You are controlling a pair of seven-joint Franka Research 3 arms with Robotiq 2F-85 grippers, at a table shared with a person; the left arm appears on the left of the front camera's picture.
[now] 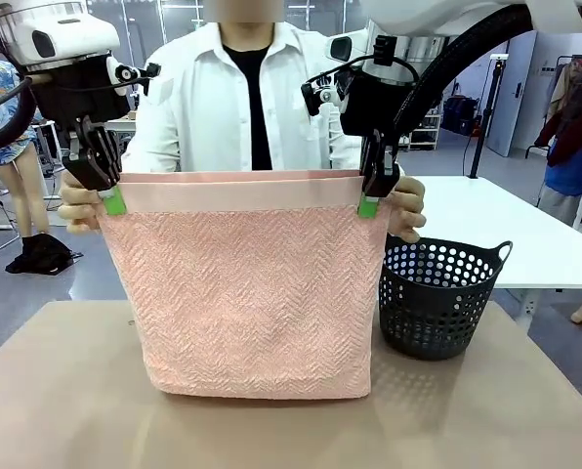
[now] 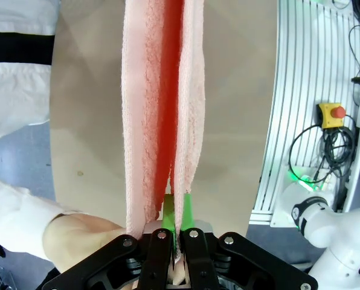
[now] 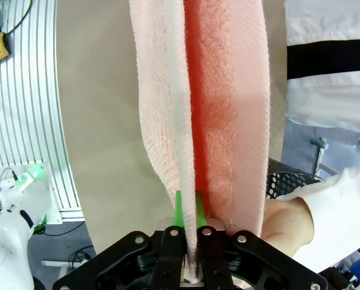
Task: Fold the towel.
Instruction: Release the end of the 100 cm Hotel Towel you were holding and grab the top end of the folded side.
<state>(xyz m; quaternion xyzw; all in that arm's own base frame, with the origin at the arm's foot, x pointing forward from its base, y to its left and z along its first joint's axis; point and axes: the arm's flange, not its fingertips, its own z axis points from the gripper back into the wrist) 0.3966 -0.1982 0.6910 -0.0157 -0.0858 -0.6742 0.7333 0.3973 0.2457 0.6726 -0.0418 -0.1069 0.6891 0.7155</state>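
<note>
While the left gripper [image 1: 112, 201] and right gripper [image 1: 369, 205] clamp its top corners, the towel [image 1: 252, 293] hangs below.

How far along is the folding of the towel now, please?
Looks done so far: the towel hangs doubled, two layers side by side. In hand: the left tool and right tool pinch its top corners, the person's hands beside them. Left: probably further folds, then laying it on the table.

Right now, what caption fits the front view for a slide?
Left gripper and right gripper, with a person, hold up the towel beside a basket.
</note>
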